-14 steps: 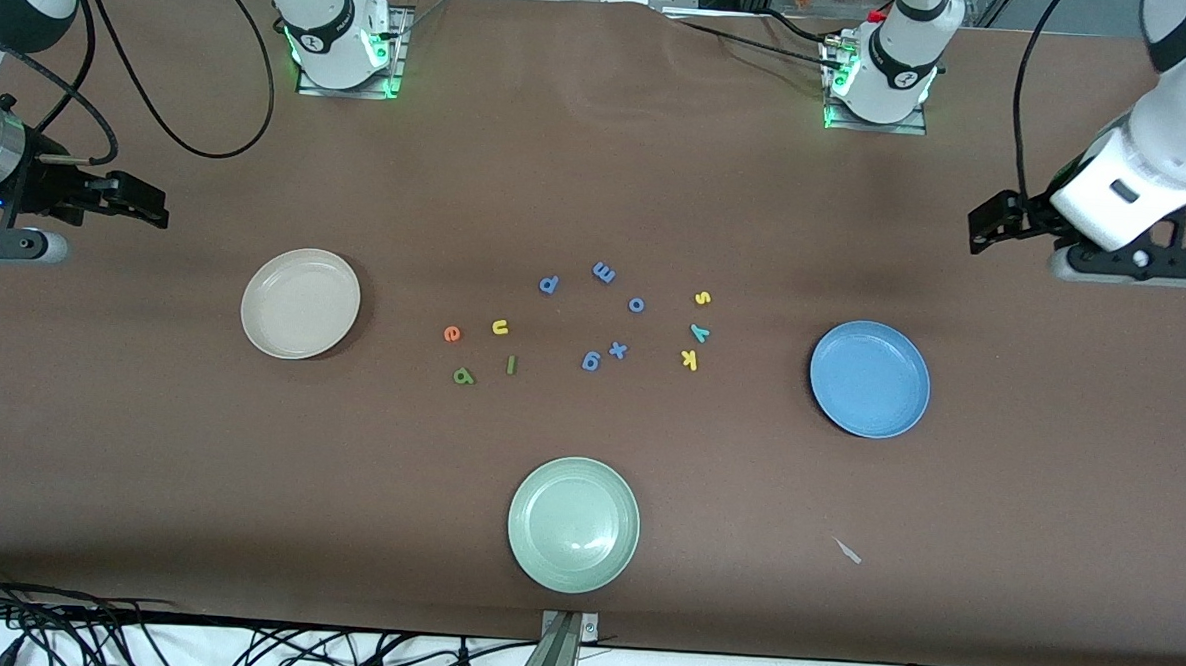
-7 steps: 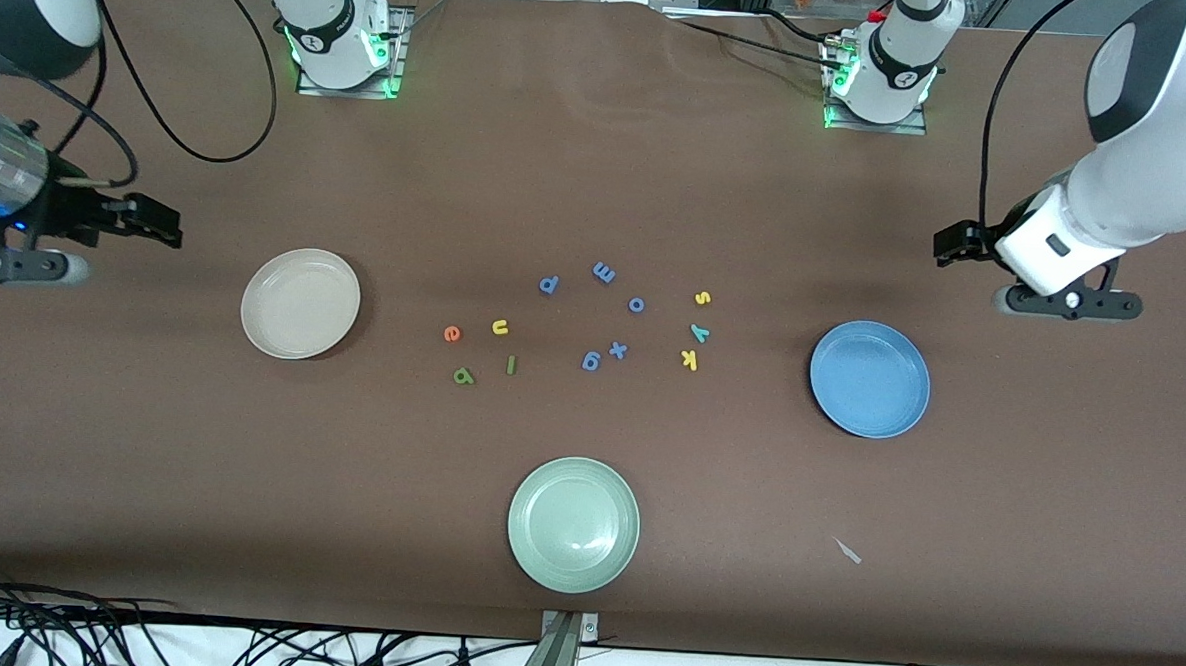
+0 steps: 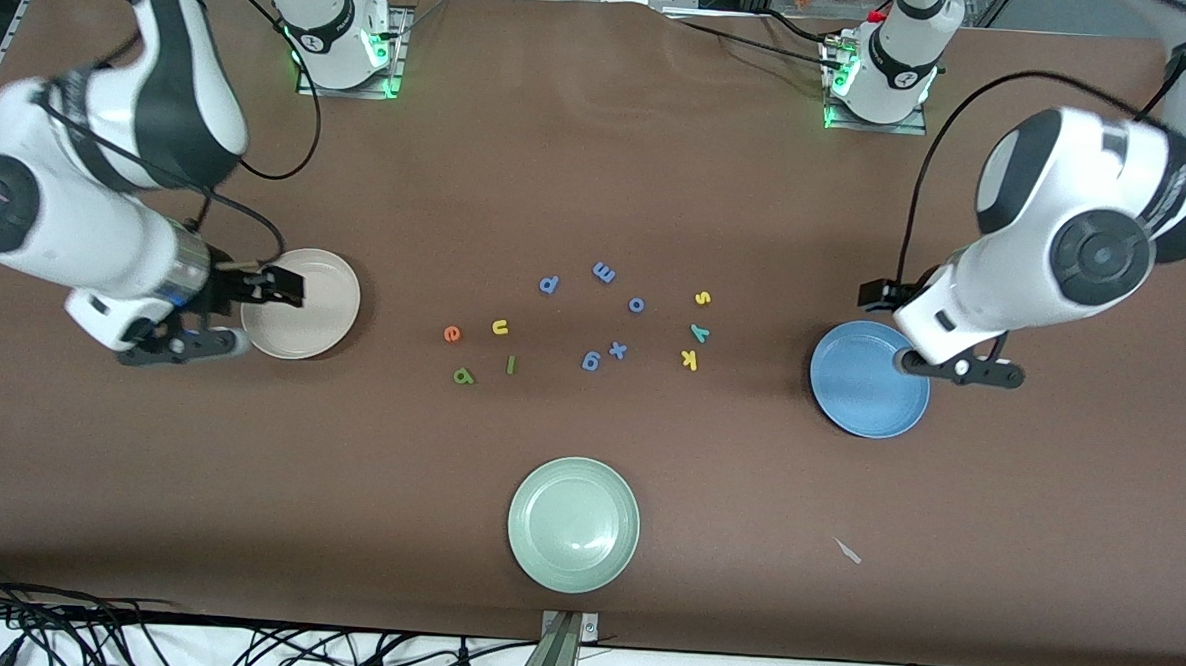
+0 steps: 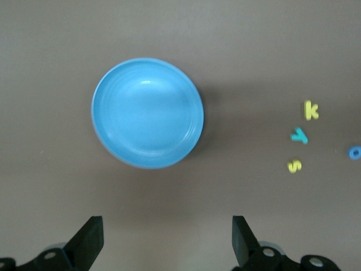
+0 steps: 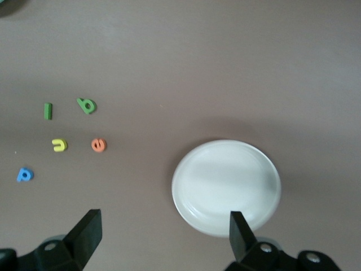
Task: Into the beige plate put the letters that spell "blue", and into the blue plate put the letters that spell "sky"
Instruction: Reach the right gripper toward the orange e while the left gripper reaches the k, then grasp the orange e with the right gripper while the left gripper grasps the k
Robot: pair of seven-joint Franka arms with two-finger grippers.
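Observation:
The letters that spell "blue" lie grouped on the table: orange e [image 3: 452,334], yellow u [image 3: 500,327], green l [image 3: 511,365] and green b [image 3: 464,375]. The right wrist view shows them too: e [image 5: 98,144], u [image 5: 59,145], l [image 5: 48,110], b [image 5: 87,105]. Yellow s [image 3: 703,298], teal y [image 3: 699,332] and yellow k [image 3: 690,359] lie toward the blue plate [image 3: 869,379]. My right gripper [image 3: 280,289] hangs open over the beige plate's [image 3: 313,316] rim. My left gripper [image 3: 880,294] is open over the table at the blue plate's edge. Both hold nothing.
Several blue letters [image 3: 591,360] are scattered between the two letter groups. A pale green plate [image 3: 574,523] sits near the table's front edge. A small pale scrap [image 3: 849,551] lies toward the left arm's end. Both plates [image 4: 148,113] [image 5: 225,186] are bare inside.
Both arms have swung in from the table's ends, the right gripper to the beige plate, the left gripper to the blue plate. The letters and plates have not moved.

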